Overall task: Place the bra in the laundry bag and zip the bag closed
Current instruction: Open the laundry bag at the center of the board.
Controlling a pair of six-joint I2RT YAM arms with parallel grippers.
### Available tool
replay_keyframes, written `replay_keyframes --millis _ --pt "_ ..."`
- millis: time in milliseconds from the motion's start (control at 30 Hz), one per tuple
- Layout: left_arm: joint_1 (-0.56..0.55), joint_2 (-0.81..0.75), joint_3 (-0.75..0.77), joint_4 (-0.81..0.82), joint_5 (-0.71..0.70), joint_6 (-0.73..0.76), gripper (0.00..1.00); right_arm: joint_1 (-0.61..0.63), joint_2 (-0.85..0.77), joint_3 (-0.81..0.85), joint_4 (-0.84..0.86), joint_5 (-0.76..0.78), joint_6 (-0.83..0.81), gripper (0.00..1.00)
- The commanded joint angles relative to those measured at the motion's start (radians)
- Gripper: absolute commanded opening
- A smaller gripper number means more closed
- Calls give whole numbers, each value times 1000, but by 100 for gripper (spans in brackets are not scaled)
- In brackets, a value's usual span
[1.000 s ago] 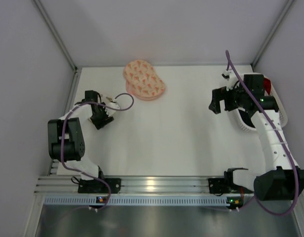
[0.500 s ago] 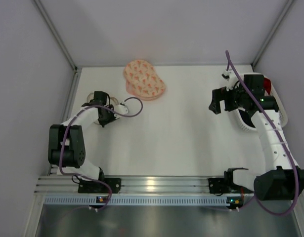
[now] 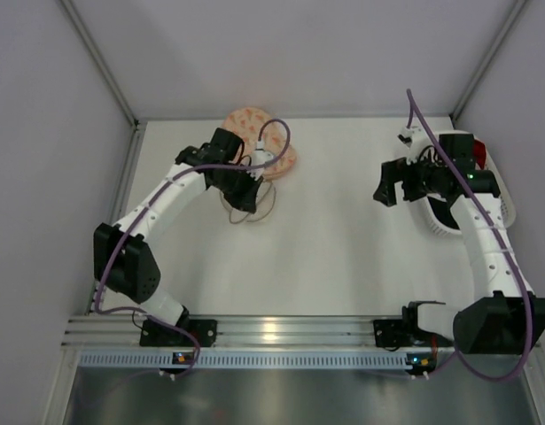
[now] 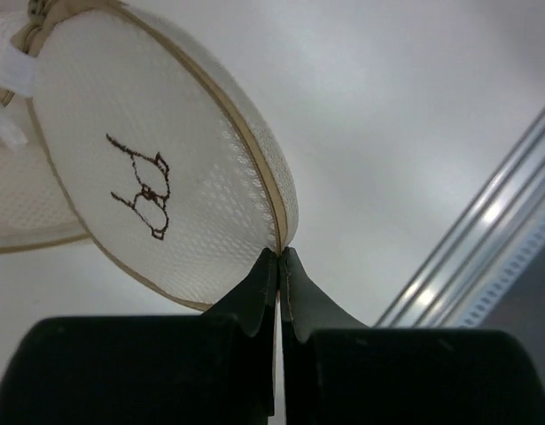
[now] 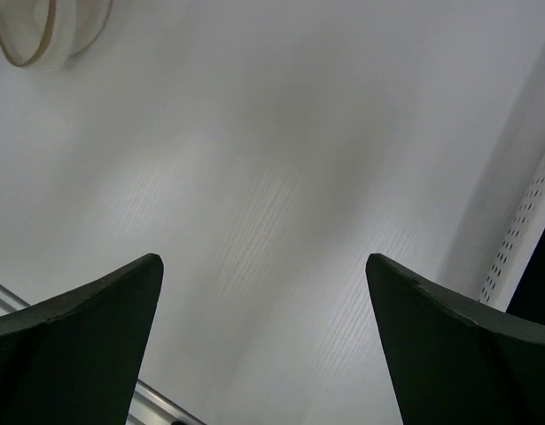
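TOP EXTERNAL VIEW
Worktop [image 3: 343, 257]: white, walled on three sides, with a metal rail [image 3: 272, 329] along the lower edge of the frame.
Bra [image 3: 244, 119]: pink and patterned, at upper centre near the back wall. Partly hidden by the left arm, and outside the bag.
Laundry bag [image 3: 259, 211]: pale, see-through round with a tan rim, just below the bra in the frame, right at the left fingers.
Left fingers [image 3: 245, 193]: upper centre, just below the near edge of the bra in the frame, pressed together at the bag's rim.
Right fingers [image 3: 385, 181]: right of centre in the upper half, spread wide with nothing between, well apart from bra and bag.
White ribbed object [image 3: 507, 208]: right edge, half under the right arm, a red part at its top; kind not clear.

LEFT WRIST VIEW
Left fingers [image 4: 274, 266]: lower centre, tips shut tight, pinching the bag's tan rim.
Laundry bag [image 4: 166, 177]: fills the upper left as a white mesh disc with tan piping and a small dark embroidered figure. A second layer shows behind at far left.
Zip: open or closed, cannot tell.
Contact with worktop: cannot tell.
Rail [image 4: 485, 248]: diagonal at right.

RIGHT WRIST VIEW
Right fingers: dark tips at lower left and lower right, far apart, only bare worktop between.
Upper left corner: edge of a pale round thing with a tan rim, same look as the laundry bag [image 5: 37, 27].
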State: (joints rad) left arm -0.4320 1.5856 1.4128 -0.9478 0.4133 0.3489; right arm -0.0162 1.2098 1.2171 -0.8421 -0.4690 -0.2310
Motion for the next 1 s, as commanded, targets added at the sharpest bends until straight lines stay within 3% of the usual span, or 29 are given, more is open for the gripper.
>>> replay_keyframes --millis 0,200,267,367,500,633,733,800,833,867,967 --pt "-10 37 132 -97 258 -281 0 -7 13 22 -47 -57 -37 99" --pt "-10 120 276 -95 634 -531 0 -7 37 27 -110 -135 -90 100" --pt "-4 145 284 -86 781 -573 0 -7 49 24 -121 -169 -100 99" --pt "2 157 238 30 878 -685 0 -7 74 19 -138 -210 -114 99" --pt "21 200 293 35 1005 -688 0 -7 103 7 -146 -256 -123 99" --pt "99 240 337 35 1042 -611 0 -7 138 -16 -114 -283 -107 99" --pt "178 295 286 38 1049 -521 0 -7 163 -18 -109 -293 -102 99" --pt "228 358 262 41 1059 -454 11 -7 172 -18 -107 -299 -102 99" --pt "272 382 256 41 1064 -432 26 -7 175 -19 -109 -303 -103 99" --pt "295 402 246 43 1062 -410 34 -7 172 -21 -109 -306 -103 99" --pt "387 500 253 41 998 -352 51 -7 169 -14 -123 -304 -103 100"
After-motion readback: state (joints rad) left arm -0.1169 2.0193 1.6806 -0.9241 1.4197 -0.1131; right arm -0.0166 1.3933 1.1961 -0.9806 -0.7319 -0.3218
